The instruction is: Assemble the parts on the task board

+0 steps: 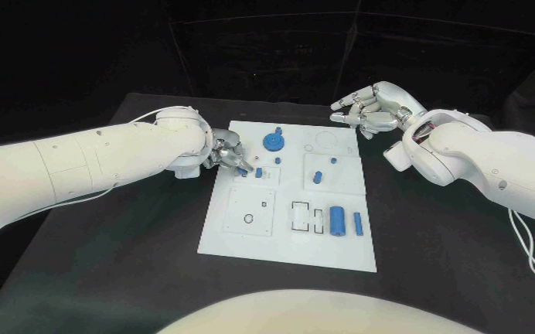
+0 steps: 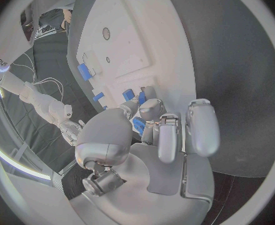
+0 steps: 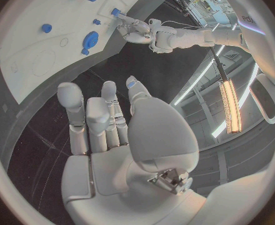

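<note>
Head view: left hand pinches a blue part at the board's left edge; right hand (fingers spread, empty) hovers off its far right corner.

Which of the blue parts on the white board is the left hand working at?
The small blue piece at the white task board's left edge, under the left hand's fingertips. The round blue disc and the blue cylinders lie apart from it.

White task board with blue parts (black table, silver hands)
</note>
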`<state>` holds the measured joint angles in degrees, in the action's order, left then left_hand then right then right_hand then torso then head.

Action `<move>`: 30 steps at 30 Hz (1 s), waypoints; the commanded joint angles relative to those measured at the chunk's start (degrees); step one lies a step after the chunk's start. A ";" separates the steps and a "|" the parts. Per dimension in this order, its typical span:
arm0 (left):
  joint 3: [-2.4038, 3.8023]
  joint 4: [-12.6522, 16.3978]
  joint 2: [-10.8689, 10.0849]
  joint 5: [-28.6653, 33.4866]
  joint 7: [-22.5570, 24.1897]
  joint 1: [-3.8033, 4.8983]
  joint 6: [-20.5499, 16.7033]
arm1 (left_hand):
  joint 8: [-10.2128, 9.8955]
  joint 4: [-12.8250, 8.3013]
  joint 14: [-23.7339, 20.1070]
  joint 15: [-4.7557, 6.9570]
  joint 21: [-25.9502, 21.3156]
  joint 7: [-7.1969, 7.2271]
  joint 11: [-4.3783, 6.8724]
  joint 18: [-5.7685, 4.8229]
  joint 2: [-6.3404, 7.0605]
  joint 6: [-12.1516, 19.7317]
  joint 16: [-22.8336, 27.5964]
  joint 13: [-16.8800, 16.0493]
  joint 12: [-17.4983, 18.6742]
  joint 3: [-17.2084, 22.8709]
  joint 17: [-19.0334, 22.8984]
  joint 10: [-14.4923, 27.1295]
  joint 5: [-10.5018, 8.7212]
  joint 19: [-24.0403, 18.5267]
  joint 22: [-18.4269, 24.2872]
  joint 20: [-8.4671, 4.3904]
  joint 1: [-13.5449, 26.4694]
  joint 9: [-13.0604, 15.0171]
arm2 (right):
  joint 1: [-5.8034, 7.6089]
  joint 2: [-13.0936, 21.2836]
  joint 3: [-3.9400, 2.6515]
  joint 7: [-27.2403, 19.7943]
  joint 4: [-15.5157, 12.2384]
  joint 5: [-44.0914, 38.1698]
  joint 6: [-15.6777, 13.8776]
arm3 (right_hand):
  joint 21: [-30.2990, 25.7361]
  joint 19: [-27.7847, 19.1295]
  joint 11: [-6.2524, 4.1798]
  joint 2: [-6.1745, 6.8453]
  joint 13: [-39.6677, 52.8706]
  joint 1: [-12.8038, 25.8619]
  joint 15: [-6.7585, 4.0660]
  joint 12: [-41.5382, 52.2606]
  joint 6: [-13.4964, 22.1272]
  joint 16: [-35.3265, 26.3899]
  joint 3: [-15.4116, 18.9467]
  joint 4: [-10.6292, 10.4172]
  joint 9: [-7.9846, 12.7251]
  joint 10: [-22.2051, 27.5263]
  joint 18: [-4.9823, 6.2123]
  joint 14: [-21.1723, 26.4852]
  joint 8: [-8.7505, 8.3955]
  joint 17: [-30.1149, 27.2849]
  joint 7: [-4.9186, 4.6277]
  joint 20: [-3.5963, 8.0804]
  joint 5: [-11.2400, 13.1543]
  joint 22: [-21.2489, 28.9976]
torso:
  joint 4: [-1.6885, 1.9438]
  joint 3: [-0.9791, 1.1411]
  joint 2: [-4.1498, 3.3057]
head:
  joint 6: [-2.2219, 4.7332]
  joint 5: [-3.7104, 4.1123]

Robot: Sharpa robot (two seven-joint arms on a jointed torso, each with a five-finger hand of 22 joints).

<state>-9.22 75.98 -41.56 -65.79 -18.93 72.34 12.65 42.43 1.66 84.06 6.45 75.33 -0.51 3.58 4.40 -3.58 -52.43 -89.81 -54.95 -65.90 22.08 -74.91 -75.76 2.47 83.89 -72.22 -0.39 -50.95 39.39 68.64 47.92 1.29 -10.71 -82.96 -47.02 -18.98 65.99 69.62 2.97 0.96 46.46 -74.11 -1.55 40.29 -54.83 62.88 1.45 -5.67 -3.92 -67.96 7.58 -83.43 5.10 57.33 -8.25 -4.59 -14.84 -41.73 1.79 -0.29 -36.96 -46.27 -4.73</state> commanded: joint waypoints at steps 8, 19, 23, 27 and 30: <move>0.01 0.06 0.10 -0.20 -0.60 0.05 2.58 | -0.42 0.43 5.94 0.32 -0.20 0.04 -0.15 -0.56 0.95 0.11 -0.19 0.18 0.21 0.04 -15.09 -0.05 0.23 1.47 0.10 -0.25 0.88 0.13 | 0.10 -0.04 -0.03 -0.44 -0.04 0.18 0.25 | -0.33 -0.34 0.09 -0.23 -0.09 0.14 0.14 -0.28 0.33 -0.36 0.16 -0.02 0.03 0.37 0.90 -0.32 -0.12 0.09 0.03 -0.11 -0.33 0.06 | 0.00 0.01 0.03 | 0.06 -0.07; 0.00 -0.14 0.28 -0.20 -0.62 0.05 1.99 | -0.55 1.30 5.94 0.26 -0.40 -0.06 -0.24 -0.51 1.28 0.04 -0.19 0.32 0.33 -0.29 -15.09 0.03 0.23 1.40 0.27 -0.20 2.38 0.14 | 0.10 -0.06 -0.03 -0.53 -0.04 0.18 0.15 | -0.33 -0.34 0.09 -0.23 -0.09 0.14 0.14 -0.28 0.33 -0.36 0.16 -0.02 0.03 0.37 0.90 -0.32 -0.12 0.09 0.03 -0.11 -0.33 0.06 | -0.04 0.03 0.04 | 0.31 -0.05; 0.00 -0.28 0.35 -0.19 -0.61 0.05 1.55 | -0.60 1.50 5.94 0.24 -0.50 -0.08 -0.25 -0.49 1.35 0.07 -0.19 0.42 0.40 -0.37 -15.09 0.09 0.23 1.37 0.36 -0.19 2.71 0.15 | 0.10 -0.06 -0.03 -0.57 -0.05 0.18 0.09 | -0.33 -0.34 0.09 -0.23 -0.09 0.14 0.14 -0.28 0.33 -0.36 0.16 -0.02 0.03 0.37 0.90 -0.32 -0.12 0.09 0.03 -0.11 -0.33 0.06 | -0.06 0.03 0.00 | 0.40 -0.01; 0.00 -0.33 0.42 -0.19 -0.62 0.05 1.27 | -0.65 1.61 5.94 0.24 -0.75 -0.10 -0.27 -0.43 1.42 0.13 -0.19 0.66 0.58 -0.42 -15.09 0.21 0.23 1.29 0.65 -0.18 2.89 0.14 | 0.10 -0.06 -0.03 -0.61 -0.06 0.18 0.03 | -0.55 -0.46 0.09 -0.29 -0.31 0.15 0.14 -0.50 0.34 -0.36 0.26 -0.11 0.03 0.51 0.95 -0.36 -0.11 0.20 0.03 -0.12 -0.38 0.42 | -0.02 0.01 -0.03 | 0.38 -0.01; 0.00 -0.31 0.45 -0.19 -0.62 0.05 1.23 | -0.70 1.73 5.94 0.22 -0.85 -0.13 -0.29 -0.41 1.53 0.20 -0.19 0.79 0.68 -0.51 -15.09 0.30 0.22 1.26 0.75 -0.17 3.11 0.14 | 0.10 -0.04 -0.03 -0.62 -0.08 0.18 0.00 | -0.55 -0.46 0.09 -0.29 -0.31 0.15 0.14 -0.50 0.34 -0.36 0.26 -0.11 0.03 0.51 0.95 -0.36 -0.11 0.20 0.03 -0.12 -0.38 0.42 | 0.00 0.03 -0.07 | 0.43 0.01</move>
<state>-9.19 75.66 -41.20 -65.79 -19.13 72.39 13.91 41.99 3.09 84.06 6.45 74.77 -0.52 3.56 4.40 -2.04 -52.44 -89.81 -54.22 -65.51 21.60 -74.91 -75.74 2.47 83.89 -71.52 -0.38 -48.31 39.46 68.63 47.89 1.29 -10.75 -82.96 -47.02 -18.97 65.66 69.63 3.17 0.96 46.20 -74.12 -1.55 40.07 -54.83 62.66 1.45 -5.67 -3.92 -67.75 7.58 -83.43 5.10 57.45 -8.25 -4.59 -14.84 -41.36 1.75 -0.26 -36.96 -45.85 -4.75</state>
